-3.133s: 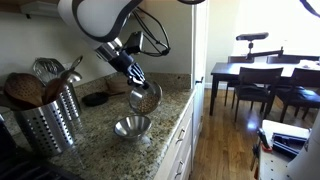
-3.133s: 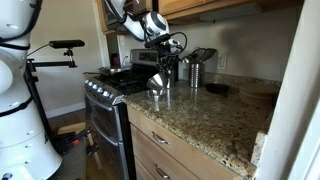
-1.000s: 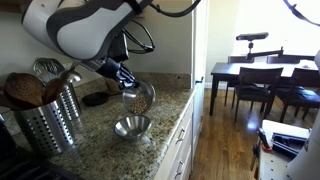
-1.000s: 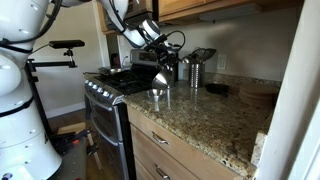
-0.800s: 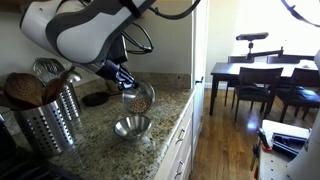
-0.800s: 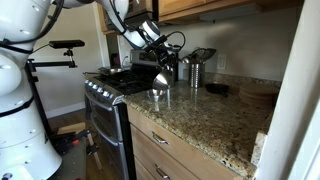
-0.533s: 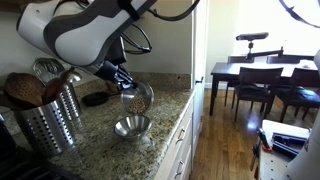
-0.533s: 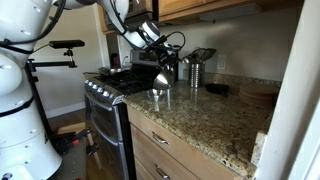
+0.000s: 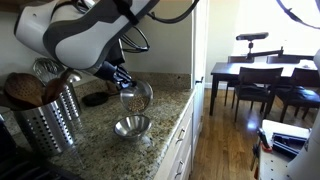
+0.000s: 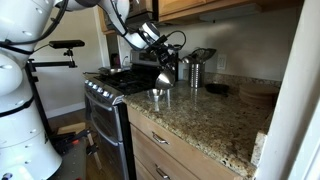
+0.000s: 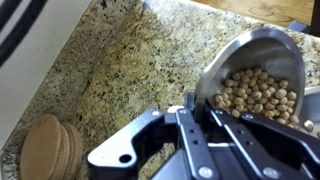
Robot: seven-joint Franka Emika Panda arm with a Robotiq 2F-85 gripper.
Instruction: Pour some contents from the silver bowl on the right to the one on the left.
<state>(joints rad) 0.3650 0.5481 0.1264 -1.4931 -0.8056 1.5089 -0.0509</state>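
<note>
My gripper (image 9: 124,87) is shut on the rim of a silver bowl (image 9: 138,97) and holds it tilted above the granite counter. The bowl holds round tan beans, plain in the wrist view (image 11: 255,88), where the fingers (image 11: 196,103) clamp its rim. A second silver bowl (image 9: 131,127) stands on the counter just below the held one. In an exterior view the held bowl (image 10: 165,76) hangs over the resting bowl (image 10: 158,94). I cannot tell whether beans are falling.
A perforated metal utensil holder (image 9: 45,120) with wooden spoons stands near the bowls. A dark pan (image 9: 96,99) lies behind. A stove (image 10: 110,85) adjoins the counter. Wooden coasters (image 11: 46,148) lie on the granite. The counter's edge (image 9: 175,125) runs close by.
The arm has shifted over the counter and tipped the held bowl further toward the bowl below. The lower bowl has not moved.
</note>
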